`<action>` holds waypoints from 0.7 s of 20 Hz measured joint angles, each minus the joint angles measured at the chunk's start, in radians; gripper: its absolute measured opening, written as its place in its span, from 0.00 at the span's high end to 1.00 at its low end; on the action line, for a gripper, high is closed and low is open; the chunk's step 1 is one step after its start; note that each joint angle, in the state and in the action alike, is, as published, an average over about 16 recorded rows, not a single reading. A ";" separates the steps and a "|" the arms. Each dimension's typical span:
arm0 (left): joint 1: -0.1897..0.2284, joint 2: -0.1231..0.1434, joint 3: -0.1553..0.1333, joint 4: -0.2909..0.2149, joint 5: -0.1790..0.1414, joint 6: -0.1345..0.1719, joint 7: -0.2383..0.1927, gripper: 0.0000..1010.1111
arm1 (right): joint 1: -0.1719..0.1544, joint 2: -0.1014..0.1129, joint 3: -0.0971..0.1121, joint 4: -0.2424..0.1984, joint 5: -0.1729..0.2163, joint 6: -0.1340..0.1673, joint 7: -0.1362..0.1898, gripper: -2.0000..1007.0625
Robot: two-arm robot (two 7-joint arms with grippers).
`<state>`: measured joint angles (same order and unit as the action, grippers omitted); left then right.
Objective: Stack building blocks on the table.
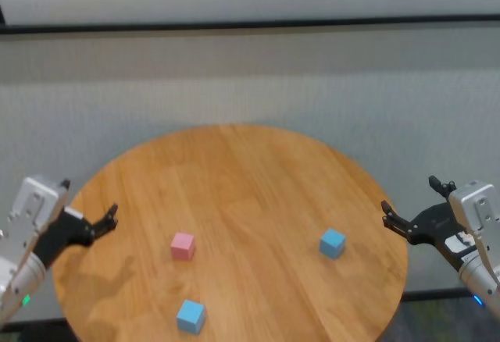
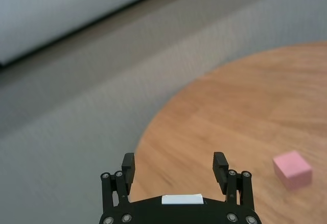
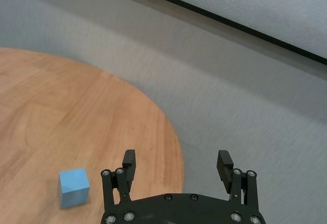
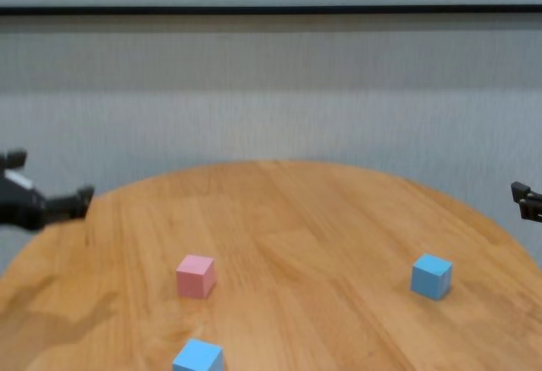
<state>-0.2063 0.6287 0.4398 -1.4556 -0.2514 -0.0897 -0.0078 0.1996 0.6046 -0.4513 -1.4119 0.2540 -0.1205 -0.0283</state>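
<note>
Three building blocks lie apart on the round wooden table (image 1: 234, 178). The pink block (image 1: 182, 245) is left of centre. One light blue block (image 1: 332, 243) is to the right, the other (image 1: 190, 315) at the near edge. My left gripper (image 1: 87, 201) is open and empty over the table's left edge, and its wrist view shows the pink block (image 2: 292, 169) ahead. My right gripper (image 1: 410, 195) is open and empty just off the table's right edge, and its wrist view shows the right blue block (image 3: 73, 186).
A grey upright screen stands behind the table, with a pale wall and dark strip above it. No other objects stand on the tabletop.
</note>
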 joint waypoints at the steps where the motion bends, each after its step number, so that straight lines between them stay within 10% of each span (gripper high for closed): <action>1: -0.001 0.005 -0.002 -0.007 0.000 0.004 -0.008 0.01 | 0.000 0.000 0.000 0.000 0.000 0.000 0.000 0.01; 14: 0.011 0.084 -0.052 -0.099 -0.059 0.040 -0.181 0.01 | 0.000 0.000 0.000 0.000 0.000 0.000 0.000 0.01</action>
<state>-0.1957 0.7123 0.3878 -1.5547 -0.3106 -0.0492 -0.1885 0.1996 0.6046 -0.4513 -1.4119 0.2539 -0.1205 -0.0283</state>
